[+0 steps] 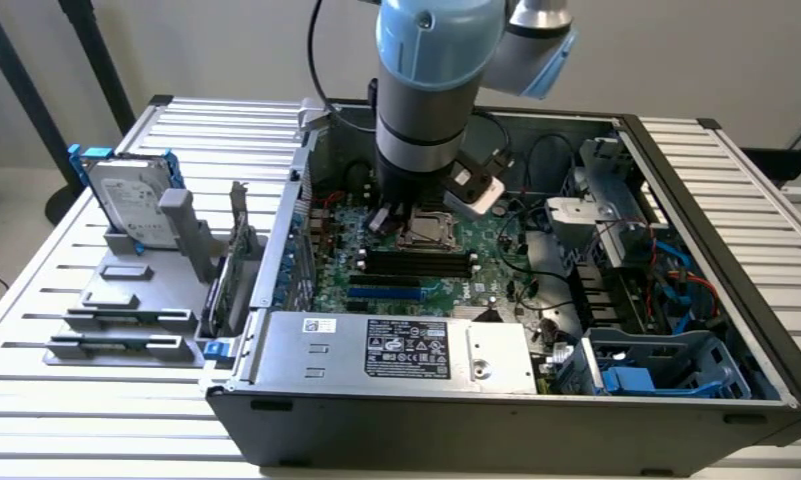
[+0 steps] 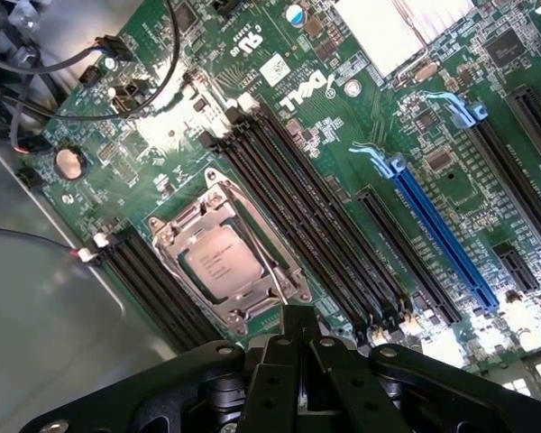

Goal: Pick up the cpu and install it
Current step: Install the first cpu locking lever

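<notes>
Exterior view, from its left: hard drive (image 1: 131,207) upright in a blue frame on the slatted table (image 1: 53,300), then grey fixture blocks (image 1: 120,320), close beside the open computer case (image 1: 507,400). Further toward the exterior view's right, inside the case: arm reaching down over the motherboard (image 1: 414,270), gripper (image 1: 403,222) low, just beside the socket (image 1: 434,232). Beyond that, a metal drive cage (image 1: 614,210), loose cables (image 1: 667,270), and a blue plastic bay (image 1: 640,375) at the near corner.

Wrist view: cpu (image 2: 220,262) seated flat inside the socket frame (image 2: 225,257), dull silver top showing, load frame around it. Gripper (image 2: 295,317) fingers pinched fully together with nothing between them, tips just beside the socket's edge, not touching the chip. Dark memory slots (image 2: 298,212) along one side of the socket, blue slots (image 2: 433,230) further on.

Risks, as a judgement: fingertips this close to the frame could scrape it or nudge the chip off square; any sideways drift could clip the memory slot latches or catch the thin wires (image 2: 36,239) near the board edge.

Room for moving: free upward; tight sideways, with the case wall on one side, drive cage and cabling on the other.
</notes>
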Controlling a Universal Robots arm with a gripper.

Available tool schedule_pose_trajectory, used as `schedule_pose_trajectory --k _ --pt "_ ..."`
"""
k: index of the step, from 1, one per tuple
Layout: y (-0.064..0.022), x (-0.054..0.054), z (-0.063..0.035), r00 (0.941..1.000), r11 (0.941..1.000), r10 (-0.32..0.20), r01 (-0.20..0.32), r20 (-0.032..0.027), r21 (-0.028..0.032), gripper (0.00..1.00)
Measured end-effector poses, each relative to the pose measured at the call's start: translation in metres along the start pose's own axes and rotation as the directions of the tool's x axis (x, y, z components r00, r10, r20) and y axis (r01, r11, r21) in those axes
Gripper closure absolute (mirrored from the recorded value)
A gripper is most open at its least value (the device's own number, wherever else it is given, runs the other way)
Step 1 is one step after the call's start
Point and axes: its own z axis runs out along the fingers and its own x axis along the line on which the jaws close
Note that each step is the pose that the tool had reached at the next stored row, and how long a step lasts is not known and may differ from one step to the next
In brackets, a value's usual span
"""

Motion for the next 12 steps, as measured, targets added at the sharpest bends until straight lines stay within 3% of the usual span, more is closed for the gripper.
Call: schedule_pose_trajectory --k 12 --pt "-0.0043 -0.008 0.0177 1.0000 1.0000 0.000 0.000 -0.0004 0.0002 0.89"
